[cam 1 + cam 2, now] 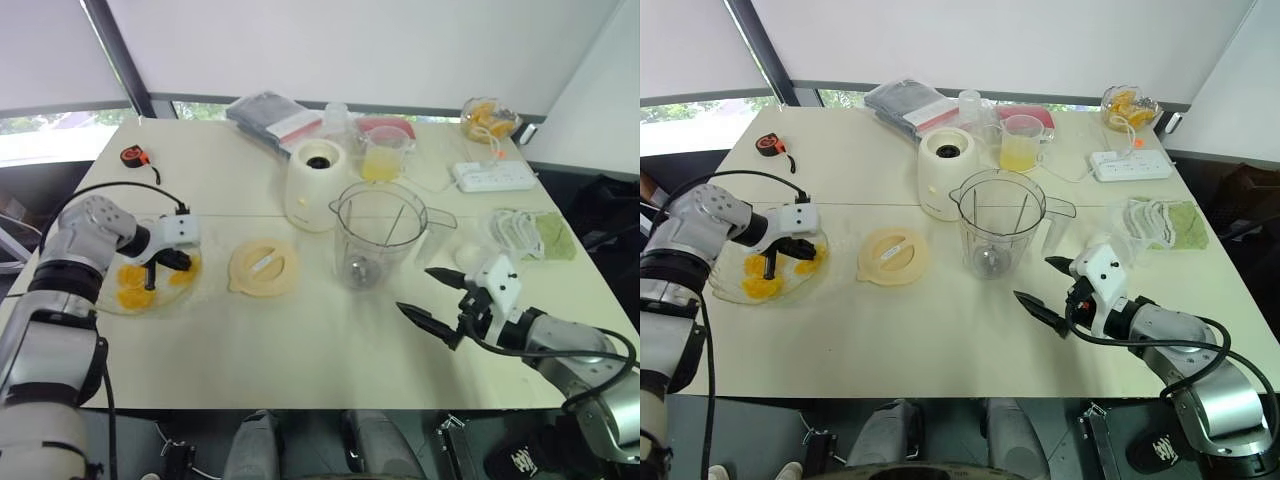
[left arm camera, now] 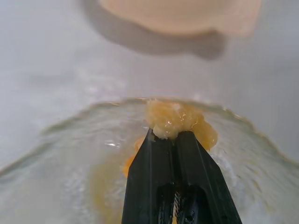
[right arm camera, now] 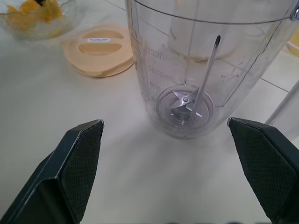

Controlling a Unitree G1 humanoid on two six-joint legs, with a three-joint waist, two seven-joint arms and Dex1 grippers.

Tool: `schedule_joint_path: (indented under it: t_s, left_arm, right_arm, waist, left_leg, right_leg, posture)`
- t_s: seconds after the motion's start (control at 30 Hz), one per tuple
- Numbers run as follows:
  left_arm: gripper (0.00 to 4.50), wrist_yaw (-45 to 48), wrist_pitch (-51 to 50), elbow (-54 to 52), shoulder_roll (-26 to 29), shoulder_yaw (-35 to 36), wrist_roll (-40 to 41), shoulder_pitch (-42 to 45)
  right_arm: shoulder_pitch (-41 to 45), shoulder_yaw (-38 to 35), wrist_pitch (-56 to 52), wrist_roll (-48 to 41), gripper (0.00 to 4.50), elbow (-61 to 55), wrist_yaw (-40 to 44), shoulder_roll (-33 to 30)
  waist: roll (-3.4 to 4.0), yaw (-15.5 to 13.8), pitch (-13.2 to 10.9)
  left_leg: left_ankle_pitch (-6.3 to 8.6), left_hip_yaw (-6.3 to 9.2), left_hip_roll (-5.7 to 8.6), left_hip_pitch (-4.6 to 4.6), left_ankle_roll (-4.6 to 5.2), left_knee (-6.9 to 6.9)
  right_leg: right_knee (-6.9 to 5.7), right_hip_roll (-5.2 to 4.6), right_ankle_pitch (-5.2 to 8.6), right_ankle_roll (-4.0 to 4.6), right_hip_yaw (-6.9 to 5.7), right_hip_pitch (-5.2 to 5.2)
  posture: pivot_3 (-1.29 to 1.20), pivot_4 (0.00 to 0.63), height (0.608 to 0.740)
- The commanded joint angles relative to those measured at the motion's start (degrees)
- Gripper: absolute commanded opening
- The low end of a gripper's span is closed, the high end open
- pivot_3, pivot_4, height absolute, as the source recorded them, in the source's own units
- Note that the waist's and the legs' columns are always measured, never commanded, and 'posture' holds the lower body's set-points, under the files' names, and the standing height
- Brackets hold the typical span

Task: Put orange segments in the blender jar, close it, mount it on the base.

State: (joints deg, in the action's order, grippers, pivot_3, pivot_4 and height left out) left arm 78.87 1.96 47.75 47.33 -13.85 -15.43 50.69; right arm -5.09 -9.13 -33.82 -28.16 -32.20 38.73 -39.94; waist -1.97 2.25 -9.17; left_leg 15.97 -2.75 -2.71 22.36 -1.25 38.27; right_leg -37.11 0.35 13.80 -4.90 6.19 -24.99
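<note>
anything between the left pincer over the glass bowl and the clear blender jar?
Yes: the flat cream-yellow lid disc lies on the table between the left pincer, shut on an orange segment, and the tall clear blender jar, in both eye views.

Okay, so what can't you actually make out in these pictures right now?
- Head views: orange segments in the glass bowl can't be counted; the left gripper covers some.
- Left wrist view: the lid is blurred and cut off.
- Right wrist view: blender jar rim cut off.
</note>
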Motion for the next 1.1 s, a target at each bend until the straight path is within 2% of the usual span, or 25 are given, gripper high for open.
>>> schedule_joint_path:
  t_s: [0.03, 0.33, 0.5, 0.6, 0.83, 1.1]
  left_arm:
    - [0.04, 0.3, -5.9, -6.7, 2.5, 3.9, 3.9, -1.7]
    - [0.04, -2.6, -21.1, -20.7, 6.6, 11.0, 11.6, -14.0]
    - [0.04, -10.4, -31.7, -26.9, 4.6, 19.3, 18.1, -19.7]
    - [0.04, -14.1, -35.5, -29.9, 3.7, 22.1, 20.7, -21.3]
    - [0.04, -20.0, -39.8, -39.1, 1.8, 23.2, 24.4, -24.0]
    - [0.04, -26.0, -41.6, -44.7, -1.0, 22.4, 26.8, -20.1]
  right_arm:
    - [0.8, 0.2, 1.5, 0.4, 4.5, -0.2, 0.4, 0.1]
    - [0.6, 1.4, 2.2, 0.9, 4.5, 0.3, 0.9, 0.3]
    - [1.2, 1.8, 2.5, 1.2, 4.5, 1.1, 1.5, 0.0]
    - [1.4, 2.0, 2.5, 1.2, 4.5, 1.2, 1.7, 0.0]
    - [2.0, 2.4, 2.7, 1.6, 4.5, 2.1, 2.5, -0.2]
    - [2.0, 2.8, 2.7, 2.2, 4.5, 2.1, 2.7, 0.2]
  waist:
    - [0.0, 0.1, 0.0]
    - [-0.02, 0.3, 0.0]
    - [-0.05, 0.2, 0.0]
    - [-0.05, 0.2, 0.0]
    - [-0.06, 0.2, 0.0]
    - [-0.06, 0.2, 0.0]
  left_leg:
    - [0.0, 0.0, 0.0, -0.01, 0.0, 0.0]
    - [0.0, 0.0, -0.04, -0.01, 0.0, -0.01]
    - [0.0, -0.02, -0.03, 0.01, 0.0, 0.01]
    - [0.0, 0.0, -0.03, 0.01, 0.0, 0.01]
    - [0.0, -0.01, -0.02, 0.01, 0.0, 0.01]
    - [0.0, -0.01, -0.02, 0.0, 0.0, 0.01]
  right_leg:
    - [-0.01, 0.0, 0.0, 0.0, 0.0, 0.0]
    - [-0.09, 0.02, 0.0, 0.0, -0.01, -0.09]
    - [-0.05, -0.01, 0.01, 0.02, 0.0, -0.08]
    - [-0.06, -0.01, 0.01, 0.01, -0.01, -0.08]
    - [-0.06, -0.01, 0.01, 0.01, -0.01, -0.08]
    - [-0.05, -0.01, 0.01, 0.01, -0.01, -0.08]
  posture:
    - [0.0, 0.15, 0.74]
    - [0.0, 0.15, 0.74]
    - [0.0, 0.15, 0.74]
    - [0.0, 0.15, 0.74]
    - [0.0, 0.15, 0.74]
    - [0.0, 0.15, 0.74]
